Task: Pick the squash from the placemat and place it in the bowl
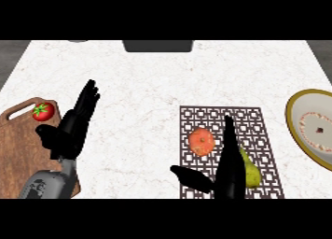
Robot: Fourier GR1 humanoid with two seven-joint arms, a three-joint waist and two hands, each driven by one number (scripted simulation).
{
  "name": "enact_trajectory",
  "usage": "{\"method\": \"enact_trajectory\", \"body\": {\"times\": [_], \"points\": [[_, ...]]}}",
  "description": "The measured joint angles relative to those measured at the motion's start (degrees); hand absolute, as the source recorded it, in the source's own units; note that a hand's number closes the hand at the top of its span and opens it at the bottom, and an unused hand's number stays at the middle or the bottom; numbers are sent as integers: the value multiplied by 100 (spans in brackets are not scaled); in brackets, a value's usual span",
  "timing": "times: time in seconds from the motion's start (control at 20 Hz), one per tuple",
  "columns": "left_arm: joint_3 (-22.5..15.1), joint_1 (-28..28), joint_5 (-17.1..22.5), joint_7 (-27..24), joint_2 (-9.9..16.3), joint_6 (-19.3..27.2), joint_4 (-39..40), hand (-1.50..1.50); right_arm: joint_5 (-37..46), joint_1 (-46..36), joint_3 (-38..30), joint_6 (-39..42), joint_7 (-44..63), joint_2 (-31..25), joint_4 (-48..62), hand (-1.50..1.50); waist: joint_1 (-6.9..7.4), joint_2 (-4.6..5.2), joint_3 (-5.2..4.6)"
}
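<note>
Right hand (227, 163) is over the brown lattice-patterned placemat (255, 116), fingers straight, thumb out, holding nothing yet. A yellow-green pear-shaped squash (251, 172) sits just right of it, and a round orange fruit (202, 141) just left (probably a decoy). Farther right is the gold-rimmed white bowl (301, 100). The left hand (71, 128) rests open beside the wooden cutting board (10, 154) holding a red tomato (43, 111).

left hand (71, 126): matte black, long slim fingers + thick thumb, left of frame
left forearm (48, 184): grey casing w/ dark cut-outs, lower left of frame
right hand (227, 161): all black, narrow fingers, stubby thumb, lower centre-right; forearm not visible
</note>
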Motion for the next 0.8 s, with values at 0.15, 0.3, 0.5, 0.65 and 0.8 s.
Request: {"method": "enact_trajectory", "body": {"times": [0.15,0.3,0.5,0.65,0.8], "points": [[-54,72,-129,19,-130,19,-63,0,-116,79,59,-158,-156,0,-21,-150,4,-1,0],[5,-46,-172,36,-202,-27,50,0,-324,180,120,-394,-407,-15,53,-150,0,1,0],[32,33,-260,23,-240,-69,24,0,-736,-34,113,-744,-600,-8,431,-150,14,3,1],[21,168,-335,16,-318,-75,-80,0,-1038,-50,65,-930,-862,-3,606,-150,17,1,0],[131,-3,-341,-7,-358,-140,100,0,-1419,-232,41,-1175,-1130,-3,999,-150,16,5,1]]}}
